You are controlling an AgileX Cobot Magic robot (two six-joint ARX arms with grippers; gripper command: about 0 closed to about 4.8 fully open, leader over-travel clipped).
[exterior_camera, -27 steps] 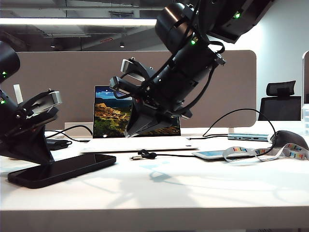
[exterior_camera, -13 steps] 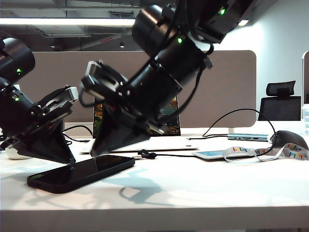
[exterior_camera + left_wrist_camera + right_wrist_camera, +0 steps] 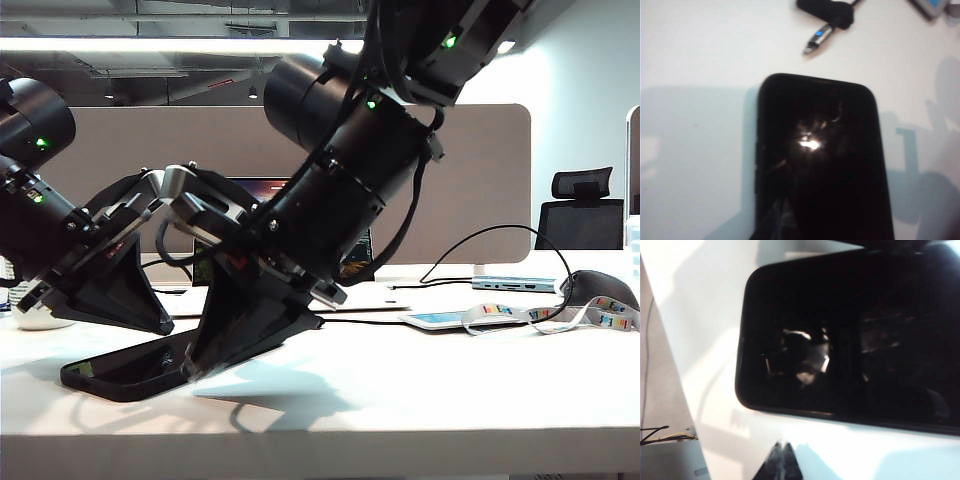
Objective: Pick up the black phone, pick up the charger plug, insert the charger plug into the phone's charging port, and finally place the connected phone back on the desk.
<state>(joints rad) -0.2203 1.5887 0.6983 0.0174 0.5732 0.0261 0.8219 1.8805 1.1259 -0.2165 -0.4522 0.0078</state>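
Nearest the desk's [image 3: 420, 400] front edge, toward its left end, the black phone [image 3: 125, 372] lies flat on the white top, glossy face up. Both grippers meet over it. The right gripper [image 3: 205, 368] reaches across from the right, its dark wedge-shaped fingers pinched together with nothing between them, their tips down at the phone's near long edge; whether they touch the glass I cannot tell. The right wrist view shows the same phone [image 3: 850, 335] close beneath, with the clenched fingertips [image 3: 781, 465] over bare desk just off its long edge. Just behind, the left gripper [image 3: 165, 325] hangs over the phone's far long edge, likewise clenched and empty. In the left wrist view the phone [image 3: 820, 165] fills the foreground, and beyond its rounded short end lies the charger plug [image 3: 817, 40], silver tip pointing toward the phone but apart from it, on its black cable. Farther back an open laptop [image 3: 352, 262] shows behind the right arm. Toward the right edge lie a pale phone [image 3: 445, 319], a lanyard [image 3: 590, 315] and a dark mouse [image 3: 600, 287]. Last stands the taupe divider panel [image 3: 480, 180].
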